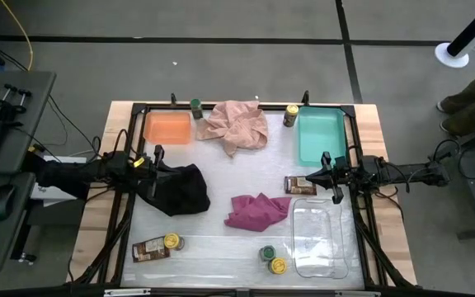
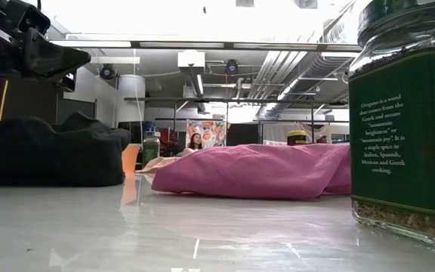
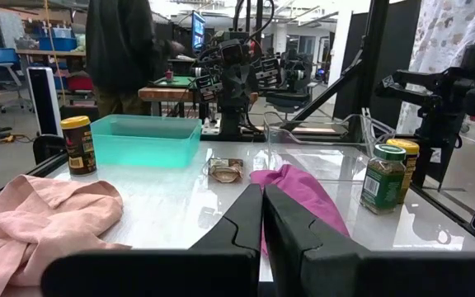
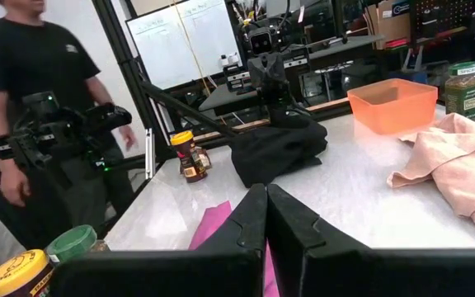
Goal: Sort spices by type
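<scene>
The spices are scattered over the table. A green-lidded jar [image 1: 196, 107] and a yellow-lidded jar [image 1: 290, 115] stand at the far edge. One brown packet [image 1: 300, 185] lies beside the teal tray. Another packet [image 1: 149, 250] and a yellow-lidded jar [image 1: 172, 242] sit near left. A green-lidded jar [image 1: 267, 253] and a yellow-lidded jar [image 1: 278, 266] stand near the front. My left gripper [image 3: 262, 216] is shut and level above the black cloth [image 1: 180, 188]. My right gripper [image 4: 266, 216] is shut and level just right of the first packet.
An orange tray [image 1: 167, 128] sits far left, a teal tray [image 1: 318, 136] far right and a clear tray [image 1: 320, 239] near right. A pink cloth [image 1: 237, 125] and a magenta cloth [image 1: 258, 210] lie mid-table. A person [image 4: 23, 99] stands beyond the table.
</scene>
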